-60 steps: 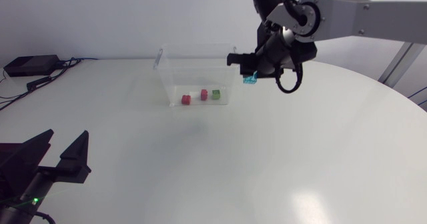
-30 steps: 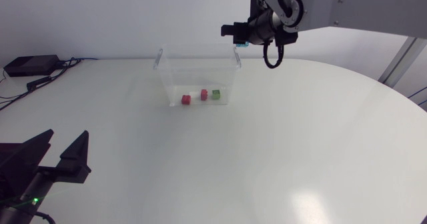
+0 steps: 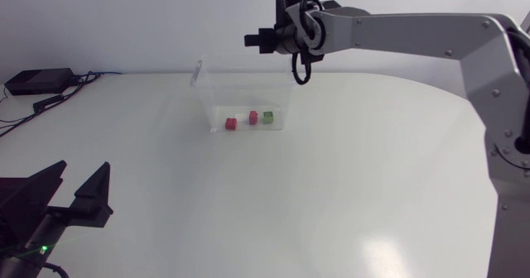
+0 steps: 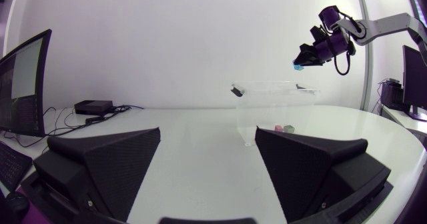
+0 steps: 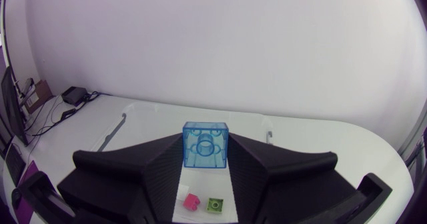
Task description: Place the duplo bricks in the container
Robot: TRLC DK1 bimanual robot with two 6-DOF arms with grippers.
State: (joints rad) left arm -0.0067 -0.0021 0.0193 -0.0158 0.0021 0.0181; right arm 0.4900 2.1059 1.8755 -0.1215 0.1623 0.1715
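A clear plastic container stands at the back of the table, holding a red brick, a pink brick and a green brick. My right gripper hangs above the container's back rim. It is shut on a translucent blue brick, whose sides both fingers press; below it lie the pink brick and the green brick. From the left wrist view the blue brick shows above the container. My left gripper rests open and empty at the front left.
A black box with cables lies at the table's back left edge. The white table spreads wide between the container and my left gripper.
My right arm has swung left and upward with the blue brick, from beside the container's right rim to above its back. The left arm has not moved.
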